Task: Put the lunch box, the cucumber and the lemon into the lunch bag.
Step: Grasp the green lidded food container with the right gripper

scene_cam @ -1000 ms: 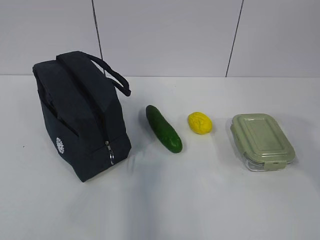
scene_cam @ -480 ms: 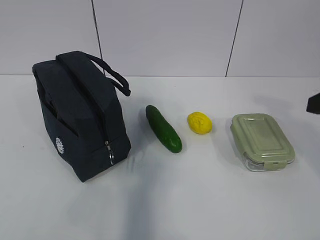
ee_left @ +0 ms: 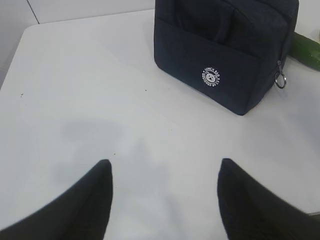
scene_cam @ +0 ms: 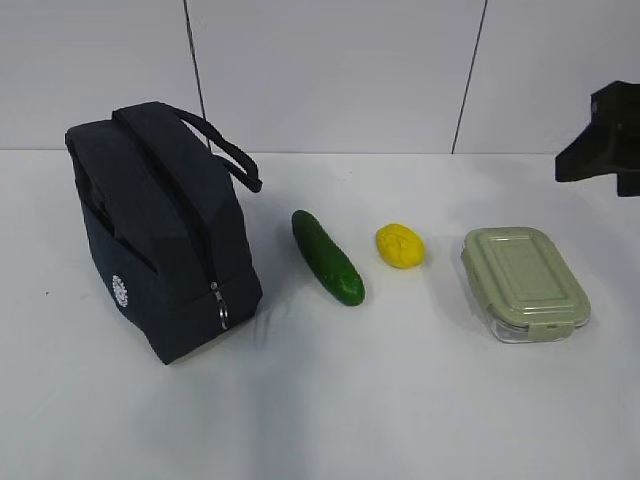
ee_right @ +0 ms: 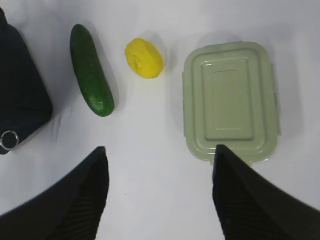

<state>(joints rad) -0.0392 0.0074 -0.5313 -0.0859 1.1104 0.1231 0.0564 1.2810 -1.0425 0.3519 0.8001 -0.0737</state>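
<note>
- Risk first: bag (scene_cam: 160, 230) apparently zipped, ring pull (ee_left: 280, 80) hanging at lower corner; nothing goes in until opened, and a one-sided tug could drag or tip the soft bag rather than run the zip.
- Lemon (scene_cam: 399, 246) lying loose between cucumber (scene_cam: 328, 257) and box (scene_cam: 524, 283), apart from both; likely to roll if nudged by a passing finger.
- Cucumber smooth and rounded, near bag's side; could slip from a pinch taken off-centre.
- Box flat and wide, sage lid clipped on; may exceed the jaw span across its breadth, so a grip could skid off the lid.
- Box contents not discernible beneath the lid; bag interior hidden.
- Left gripper (ee_left: 165, 172) spread wide, empty, poised over bare table (ee_left: 75, 100) short of the bag.
- Right gripper (ee_right: 157, 157) likewise parted and empty, hovering on the right, near the box; visible at right edge in exterior view.
</note>
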